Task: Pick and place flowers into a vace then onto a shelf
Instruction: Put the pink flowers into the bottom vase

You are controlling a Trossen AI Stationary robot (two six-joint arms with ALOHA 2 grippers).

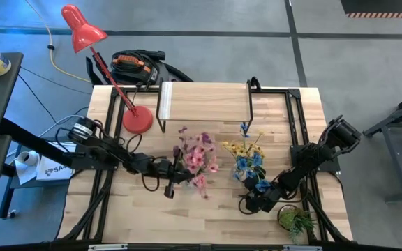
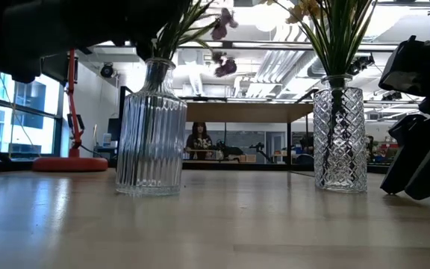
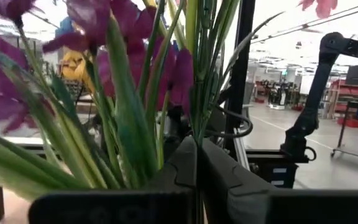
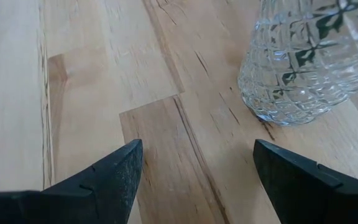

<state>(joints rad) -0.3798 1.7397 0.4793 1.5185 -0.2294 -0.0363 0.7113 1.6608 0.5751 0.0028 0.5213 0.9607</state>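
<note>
At center frame, the left gripper (image 1: 175,169) clenches the stems of the purple and pink flowers (image 1: 197,157) standing in a ribbed vase (image 2: 150,131). Lower right, the right gripper (image 4: 194,177) hangs released beside the diamond-cut vase (image 4: 303,59) holding blue and yellow flowers (image 1: 248,159); the shelf (image 1: 204,101) sits at upper center.

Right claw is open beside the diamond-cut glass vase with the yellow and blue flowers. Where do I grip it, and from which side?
Probably grip the diamond-cut glass vase around its straight cylindrical body, below the stems. Bring the right claw in level from its present side: the vase stands upright, the body's sides are parallel, and the open fingers look wide enough to straddle it.
</note>
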